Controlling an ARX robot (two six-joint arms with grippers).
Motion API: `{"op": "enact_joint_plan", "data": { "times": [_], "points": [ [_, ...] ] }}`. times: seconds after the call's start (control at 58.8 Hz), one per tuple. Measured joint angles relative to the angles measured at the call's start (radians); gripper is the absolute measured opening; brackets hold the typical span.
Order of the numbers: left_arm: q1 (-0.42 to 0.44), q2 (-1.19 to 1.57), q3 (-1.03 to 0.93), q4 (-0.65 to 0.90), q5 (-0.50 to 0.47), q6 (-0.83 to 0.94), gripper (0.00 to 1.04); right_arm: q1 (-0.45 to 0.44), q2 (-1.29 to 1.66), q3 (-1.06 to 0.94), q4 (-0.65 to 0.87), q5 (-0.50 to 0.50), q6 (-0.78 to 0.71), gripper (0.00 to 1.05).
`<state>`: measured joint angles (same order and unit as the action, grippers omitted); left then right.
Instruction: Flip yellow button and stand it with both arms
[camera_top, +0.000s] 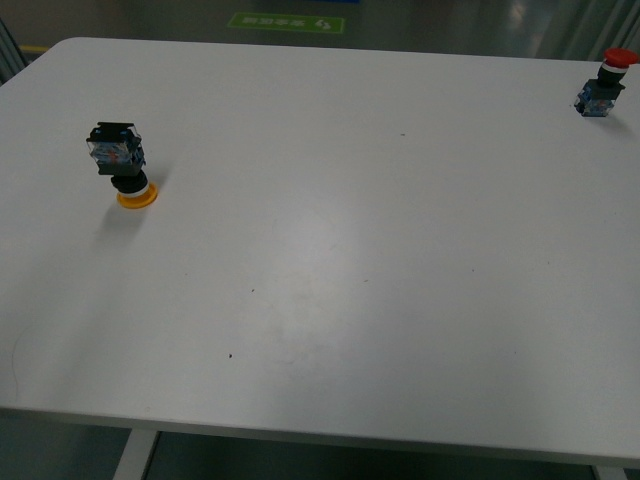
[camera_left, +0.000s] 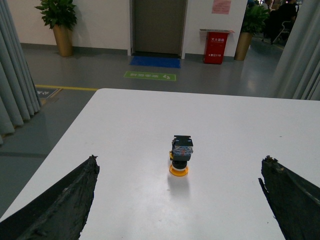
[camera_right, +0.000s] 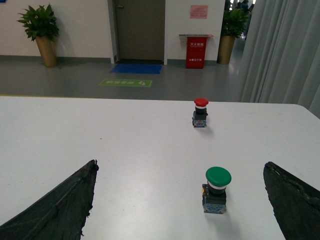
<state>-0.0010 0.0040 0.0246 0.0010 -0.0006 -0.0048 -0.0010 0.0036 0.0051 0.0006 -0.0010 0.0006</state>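
Yellow button (camera_top: 122, 165) cap-down near left edge of counter (camera_top: 340, 300); I judge light, rigid, tippy; pinch blocky body. Left gripper (camera_left: 179, 159), right gripper (camera_right: 180, 163) gaping, empty.

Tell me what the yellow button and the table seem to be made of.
Yellow button: likely plastic; smooth yellow-orange cap, black collar, translucent bluish body.
Table: probably laminate or painted board; smooth white top with soft reflections.
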Motion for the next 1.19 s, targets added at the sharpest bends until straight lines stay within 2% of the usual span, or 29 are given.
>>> {"op": "enact_joint_plan", "data": {
  "times": [1.157,1.191],
  "points": [
    [0.0,0.0,0.0,0.0,0.0,0.0,0.98,0.0,0.0,0.0,0.0,0.0,0.0,0.97],
    [-0.018,0.023,0.011,-0.037,-0.066,-0.028,0.98,0.0,0.0,0.0,0.0,0.0,0.0,0.97]
  ]
}}
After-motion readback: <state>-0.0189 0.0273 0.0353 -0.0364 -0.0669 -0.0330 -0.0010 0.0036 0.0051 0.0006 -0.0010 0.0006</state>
